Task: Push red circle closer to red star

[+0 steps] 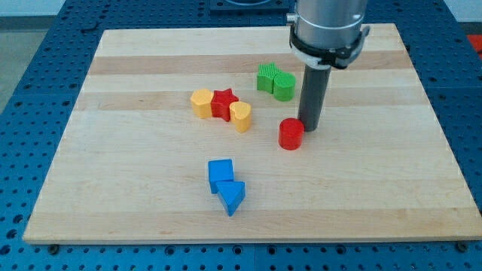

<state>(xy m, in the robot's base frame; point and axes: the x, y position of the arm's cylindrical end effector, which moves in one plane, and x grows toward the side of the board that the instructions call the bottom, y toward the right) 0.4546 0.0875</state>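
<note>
The red circle (pixel 291 134) lies on the wooden board right of centre. The red star (pixel 224 102) lies to its upper left, wedged between a yellow hexagon-like block (pixel 202 102) on its left and a yellow heart (pixel 241 116) on its lower right. My tip (pixel 309 128) stands just right of the red circle, touching or almost touching its upper right side. The dark rod rises from there to the grey arm body at the view's top.
Two green blocks (pixel 266 77) (pixel 284 85) sit together above the red circle, left of the rod. A blue cube-like block (pixel 221 172) and a blue triangle (pixel 232 196) lie together toward the view's bottom. The board (pixel 113 188) lies on a blue perforated table.
</note>
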